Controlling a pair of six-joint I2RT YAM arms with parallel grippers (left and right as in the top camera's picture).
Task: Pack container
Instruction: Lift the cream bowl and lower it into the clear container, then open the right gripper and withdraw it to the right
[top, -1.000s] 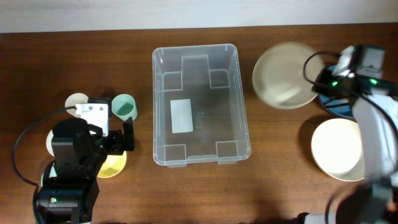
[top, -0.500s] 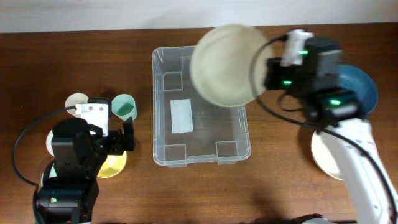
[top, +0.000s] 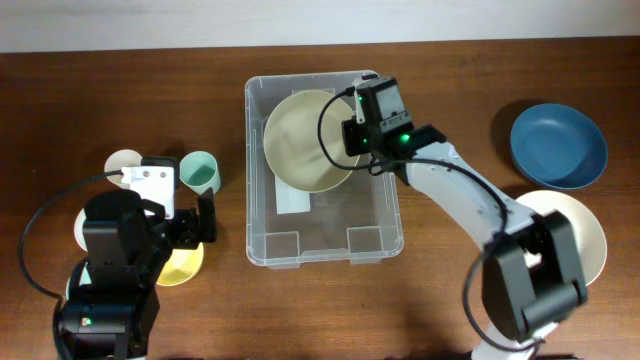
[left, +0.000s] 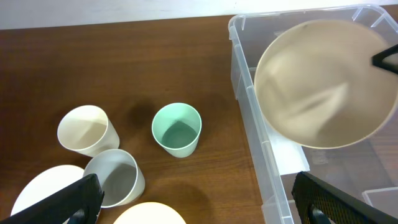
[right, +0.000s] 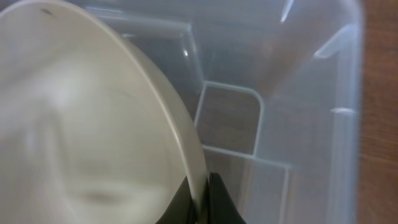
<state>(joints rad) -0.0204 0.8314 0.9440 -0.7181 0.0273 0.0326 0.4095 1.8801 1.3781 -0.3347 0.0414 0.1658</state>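
The clear container (top: 385, 215) stands mid-table and shows in the left wrist view (left: 249, 106) and the right wrist view (right: 323, 124). My right gripper (top: 352, 140) is shut on the rim of a cream bowl (top: 305, 140) and holds it over the container's far half. The bowl fills the left of the right wrist view (right: 81, 124), pinched by the fingers (right: 200, 199), and shows in the left wrist view (left: 320, 87). My left gripper (top: 195, 222) is open and empty, left of the container, over the cups.
Left of the container stand a mint cup (top: 200, 172), a cream cup (top: 122, 162), a grey cup (left: 115, 177) and a yellow dish (top: 182, 265). On the right lie a blue bowl (top: 558, 143) and a white plate (top: 590, 235).
My right arm has swung left from the table's right side, carrying the cream bowl over the container. The blue bowl it hid is now uncovered. The left arm has not moved.
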